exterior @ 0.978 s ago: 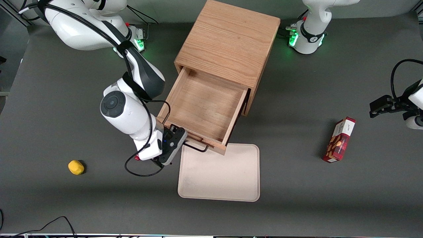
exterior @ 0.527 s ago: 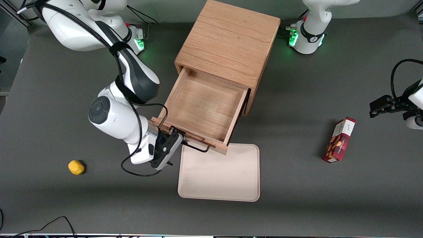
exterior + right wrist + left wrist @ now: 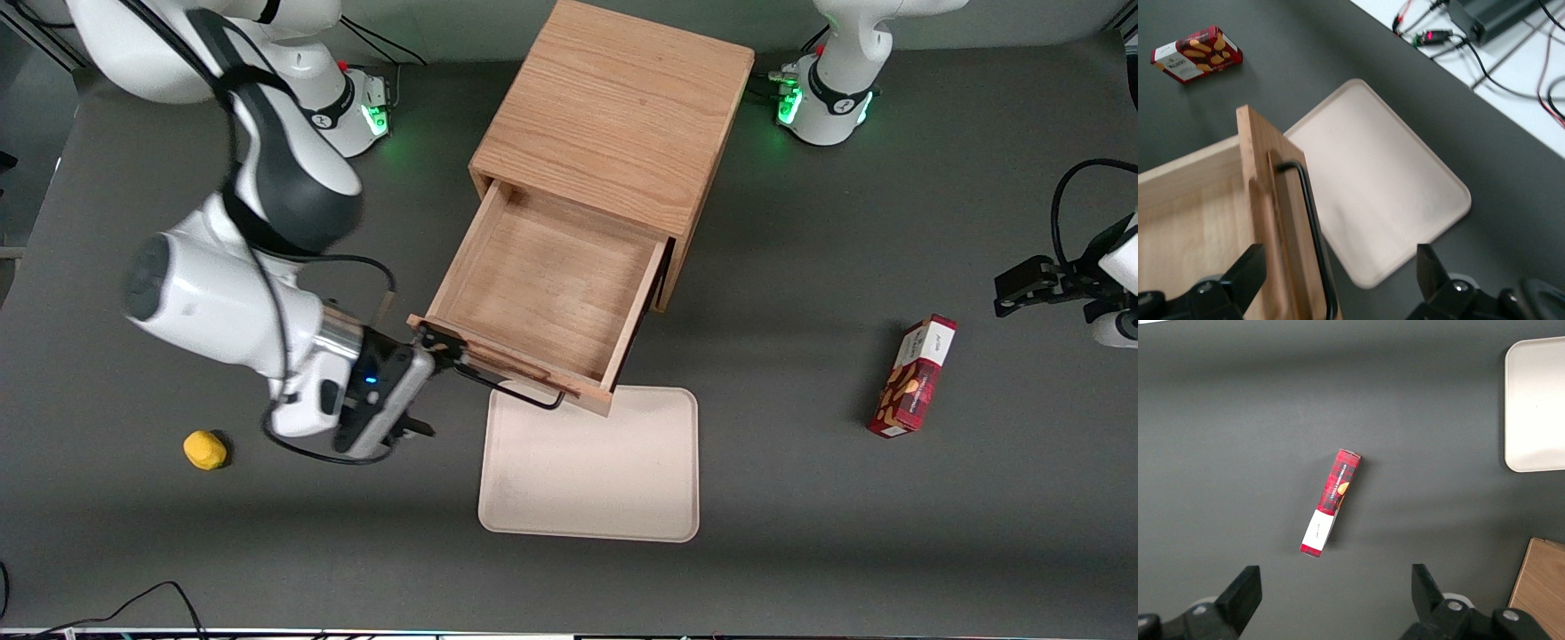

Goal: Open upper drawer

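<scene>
Near the bench's middle, the upper drawer (image 3: 547, 293) stands pulled well out of the oak cabinet (image 3: 613, 116), its front over a cream tray (image 3: 591, 471). Its black wire handle (image 3: 507, 391) runs along the front. The gripper (image 3: 418, 387), fingers spread wide and holding nothing, sits just off the handle's end toward the working arm's bench edge. The red snack box (image 3: 916, 375) reads "WALKERS"
</scene>
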